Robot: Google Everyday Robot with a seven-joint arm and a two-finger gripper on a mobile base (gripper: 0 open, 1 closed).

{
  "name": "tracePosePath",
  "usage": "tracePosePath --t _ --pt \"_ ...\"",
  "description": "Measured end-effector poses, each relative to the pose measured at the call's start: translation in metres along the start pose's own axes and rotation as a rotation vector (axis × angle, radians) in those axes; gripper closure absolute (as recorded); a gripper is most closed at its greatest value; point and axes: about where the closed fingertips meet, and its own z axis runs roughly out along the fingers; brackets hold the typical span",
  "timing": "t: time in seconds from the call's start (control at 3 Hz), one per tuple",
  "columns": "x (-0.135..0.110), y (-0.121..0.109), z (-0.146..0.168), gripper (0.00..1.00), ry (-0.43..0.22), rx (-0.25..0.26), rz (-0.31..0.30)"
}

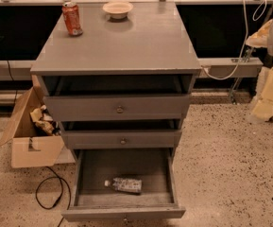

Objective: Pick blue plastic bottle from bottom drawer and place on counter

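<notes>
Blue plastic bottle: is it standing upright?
No, the blue plastic bottle lies flat in the open bottom drawer; gripper jaws in view at the right edge.

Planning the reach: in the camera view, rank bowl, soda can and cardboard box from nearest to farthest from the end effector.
End effector: right edge, upper part.
1. Bowl, back centre of the counter.
2. Soda can, counter's back left.
3. Cardboard box, low, far left.

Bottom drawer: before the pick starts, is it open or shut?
Open: the bottom drawer is pulled out, exposing its floor, where the blue plastic bottle lies on its side. The gripper is in view at the right edge.
</notes>
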Motion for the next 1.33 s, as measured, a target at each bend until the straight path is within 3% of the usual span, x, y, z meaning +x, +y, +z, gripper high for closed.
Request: tracePosePath --t 0.67,1.33 --pt "-0.002 0.0 0.012 0.0 -0.021 -0.011 0.003" --pt "-0.013 0.033 0.111 0.0 -0.214 -0.114 0.055"
